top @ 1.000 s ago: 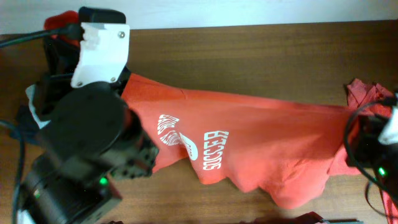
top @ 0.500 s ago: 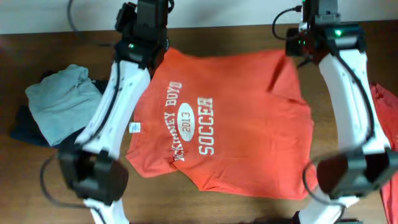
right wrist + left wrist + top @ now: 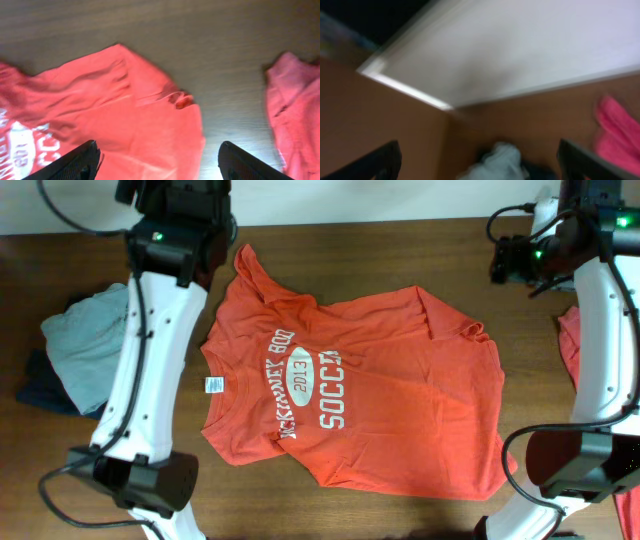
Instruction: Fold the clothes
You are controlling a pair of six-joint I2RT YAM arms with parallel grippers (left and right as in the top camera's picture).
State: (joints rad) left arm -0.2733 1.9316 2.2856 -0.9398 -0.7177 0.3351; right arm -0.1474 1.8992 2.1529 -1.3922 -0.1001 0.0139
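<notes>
- One orange shirt [image 3: 350, 400] lies print-up at the centre of the table [image 3: 400, 240], spread nearly flat, likely so folding can start; creases bunch toward 1 o'clock.
- Left gripper [image 3: 479, 150] hangs at 11 o'clock, jaws wide with nothing between them.
- Right gripper [image 3: 157, 150] hovers at 1 o'clock above the shirt's far corner, jaws wide and empty too.
- Both sit clear of the cloth, seemingly to leave it lying undisturbed.
- Grey garment [image 3: 90, 340] rests on a navy garment [image 3: 35, 390] at 9 o'clock; a red garment [image 3: 570, 345] lies at 3 o'clock, apparently set aside.
- Folding itself is not yet begun.
</notes>
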